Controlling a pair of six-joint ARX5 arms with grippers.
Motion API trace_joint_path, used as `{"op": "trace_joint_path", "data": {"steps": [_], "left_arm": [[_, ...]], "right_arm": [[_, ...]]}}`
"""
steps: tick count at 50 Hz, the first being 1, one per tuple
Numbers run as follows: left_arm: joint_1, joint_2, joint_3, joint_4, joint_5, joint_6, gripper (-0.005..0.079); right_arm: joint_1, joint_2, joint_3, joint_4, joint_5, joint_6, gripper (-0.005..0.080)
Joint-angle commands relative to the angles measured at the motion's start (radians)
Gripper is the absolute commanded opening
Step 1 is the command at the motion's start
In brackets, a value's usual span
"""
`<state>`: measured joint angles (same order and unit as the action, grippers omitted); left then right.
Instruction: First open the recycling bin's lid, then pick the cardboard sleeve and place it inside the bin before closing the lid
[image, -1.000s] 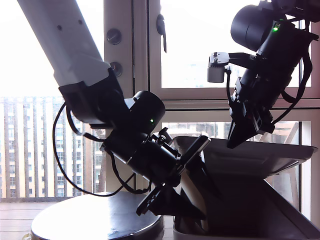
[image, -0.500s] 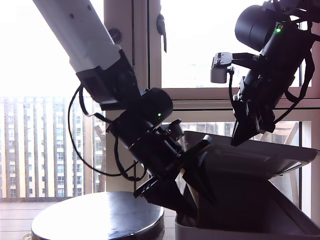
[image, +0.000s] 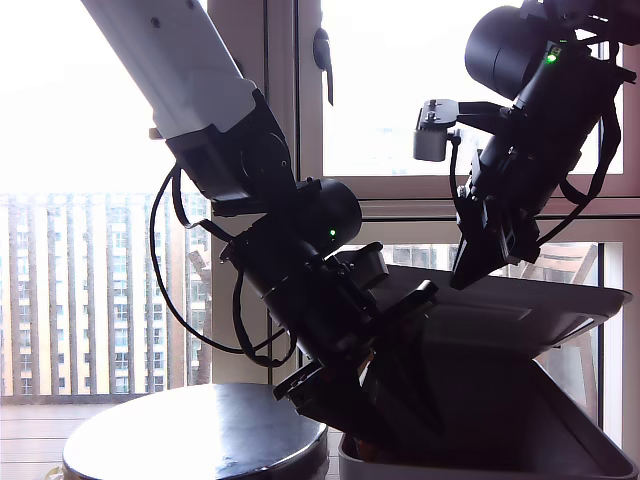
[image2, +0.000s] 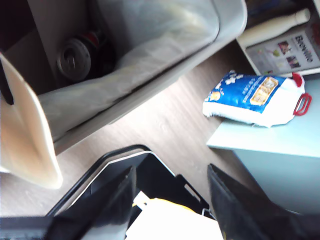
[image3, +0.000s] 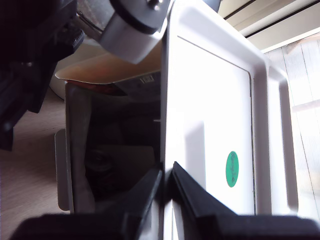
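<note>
The cardboard sleeve (image3: 107, 70), tan with an orange-red underside, hangs over the open recycling bin (image3: 75, 165). Whether my first gripper (image2: 170, 192) grasps it I cannot tell. My second gripper (image3: 167, 182) pinches the raised lid (image3: 210, 125), pale grey with a green dot. Wood floor (image2: 165, 120) lies below, windows (image: 390, 90) behind.

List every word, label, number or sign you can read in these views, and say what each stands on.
"Brownie", roughly; partly blurred, on the printed box or booklet beside the pale bottle.
Blue and white food bag: printing too blurred to read.
Lid: a round green mark, its text too small to read.
Cardboard sleeve: a small mark near its edge, unreadable.
Exterior view: no text.
</note>
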<state>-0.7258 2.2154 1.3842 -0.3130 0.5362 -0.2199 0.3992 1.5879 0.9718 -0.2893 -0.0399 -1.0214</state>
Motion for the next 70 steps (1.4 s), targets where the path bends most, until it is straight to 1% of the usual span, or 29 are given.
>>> {"op": "trace_joint_path", "data": {"steps": [1, 12, 19, 21, 29, 33, 37, 38, 42, 61, 67, 70], "left_arm": [[-0.004, 0.012, 0.016, 0.01, -0.003, 0.011, 0.0409], [-0.004, 0.012, 0.016, -0.008, -0.003, 0.017, 0.0409], [-0.004, 0.011, 0.017, -0.04, -0.003, 0.025, 0.0409], [-0.004, 0.011, 0.017, -0.052, -0.003, 0.047, 0.0409], [-0.005, 0.008, 0.017, -0.092, -0.024, 0.075, 0.0409], [-0.007, -0.006, 0.017, -0.113, -0.05, 0.106, 0.0409], [-0.008, -0.023, 0.017, -0.114, -0.094, 0.131, 0.0409], [-0.01, -0.026, 0.018, -0.113, -0.104, 0.153, 0.0409], [-0.013, -0.045, 0.022, -0.114, -0.125, 0.171, 0.0409], [-0.016, -0.105, 0.024, -0.161, -0.126, 0.199, 0.0404], [-0.016, -0.116, 0.024, -0.206, -0.111, 0.203, 0.0333], [-0.016, -0.122, 0.024, -0.227, -0.111, 0.209, 0.0255]], "right_arm": [[-0.022, -0.003, 0.053, 0.0, 0.025, -0.006, -0.0013], [-0.022, -0.009, 0.162, -0.092, 0.025, -0.007, -0.0013], [-0.022, -0.009, 0.206, -0.127, 0.027, -0.026, -0.0013], [-0.022, -0.009, 0.215, -0.137, 0.03, -0.027, -0.0013], [-0.022, -0.009, 0.246, -0.172, 0.033, -0.027, -0.0013], [-0.022, -0.009, 0.254, -0.179, 0.033, -0.027, -0.0013], [-0.022, -0.009, 0.254, -0.181, 0.033, -0.026, -0.0013], [-0.022, -0.009, 0.254, -0.183, 0.033, -0.026, -0.0013], [-0.022, -0.009, 0.254, -0.187, 0.033, -0.026, -0.0013], [-0.022, -0.009, 0.254, -0.183, 0.032, -0.026, -0.0013], [-0.022, -0.009, 0.254, -0.181, 0.032, -0.026, -0.0013], [-0.022, -0.009, 0.254, -0.181, 0.032, -0.026, -0.0013]]}}
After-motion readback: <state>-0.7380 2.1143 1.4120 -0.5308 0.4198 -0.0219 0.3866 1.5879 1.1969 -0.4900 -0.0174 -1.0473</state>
